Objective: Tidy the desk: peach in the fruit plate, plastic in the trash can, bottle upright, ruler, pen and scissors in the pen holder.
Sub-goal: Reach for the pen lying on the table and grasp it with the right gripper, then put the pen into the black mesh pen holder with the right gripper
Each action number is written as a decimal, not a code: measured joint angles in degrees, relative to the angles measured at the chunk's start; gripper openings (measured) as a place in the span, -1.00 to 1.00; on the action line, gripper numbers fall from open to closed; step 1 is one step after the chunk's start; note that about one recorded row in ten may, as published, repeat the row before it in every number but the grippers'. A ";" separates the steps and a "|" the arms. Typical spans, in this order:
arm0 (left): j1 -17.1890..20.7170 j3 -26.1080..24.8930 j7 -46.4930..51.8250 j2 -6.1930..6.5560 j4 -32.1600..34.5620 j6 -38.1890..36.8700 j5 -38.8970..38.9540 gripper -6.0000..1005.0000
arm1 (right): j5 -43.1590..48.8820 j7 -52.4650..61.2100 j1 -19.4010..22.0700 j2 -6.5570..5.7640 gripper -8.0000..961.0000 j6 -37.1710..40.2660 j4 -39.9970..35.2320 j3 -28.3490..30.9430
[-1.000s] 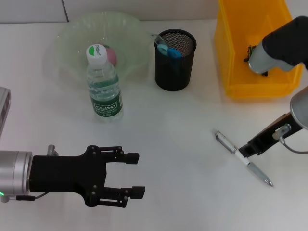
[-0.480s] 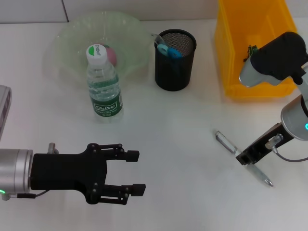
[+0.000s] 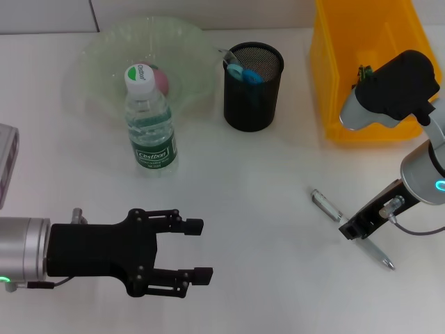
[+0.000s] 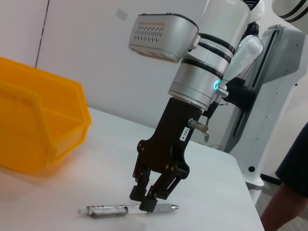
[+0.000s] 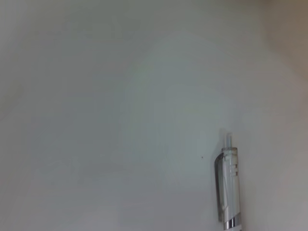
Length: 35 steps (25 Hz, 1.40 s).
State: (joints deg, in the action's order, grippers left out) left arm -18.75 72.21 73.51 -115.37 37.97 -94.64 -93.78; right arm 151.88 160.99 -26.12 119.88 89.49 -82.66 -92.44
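A silver pen (image 3: 325, 204) lies on the white desk at the right. My right gripper (image 3: 347, 230) is down over its middle, open, with one finger on each side of the pen (image 4: 106, 210), as the left wrist view shows (image 4: 143, 200). The right wrist view shows only the pen's clip end (image 5: 228, 190). The bottle (image 3: 149, 122) stands upright in front of the fruit plate (image 3: 97, 52), which holds the peach (image 3: 162, 78). The black mesh pen holder (image 3: 253, 94) contains the blue-handled scissors (image 3: 247, 74) and a clear ruler (image 3: 226, 55). Some plastic is in view. My left gripper (image 3: 197, 251) hovers open at the front left.
The yellow trash can (image 3: 348, 104) stands at the back right, with my right arm's wrist camera partly in front of it. A grey device edge (image 3: 5, 163) shows at the far left. Bare desk lies between the two grippers.
My right gripper has sunk and shifted slightly left onto the pen, and the right wrist camera has swung left. The left arm has barely moved.
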 joint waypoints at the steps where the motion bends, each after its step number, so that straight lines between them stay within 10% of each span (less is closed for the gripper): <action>1: 0.17 0.04 -0.28 -0.04 0.00 0.00 0.00 0.56 | 0.00 -0.07 -0.10 0.00 -0.41 -0.45 0.31 -0.34; 35: 0.49 -0.08 -1.45 -0.27 -0.88 0.17 0.00 0.56 | -0.48 -0.86 0.32 0.00 -0.73 -2.77 -0.62 -0.47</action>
State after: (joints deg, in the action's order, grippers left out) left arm -18.26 72.13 72.07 -115.64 37.09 -94.48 -93.78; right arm 151.40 160.14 -25.80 119.88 86.72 -83.28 -92.90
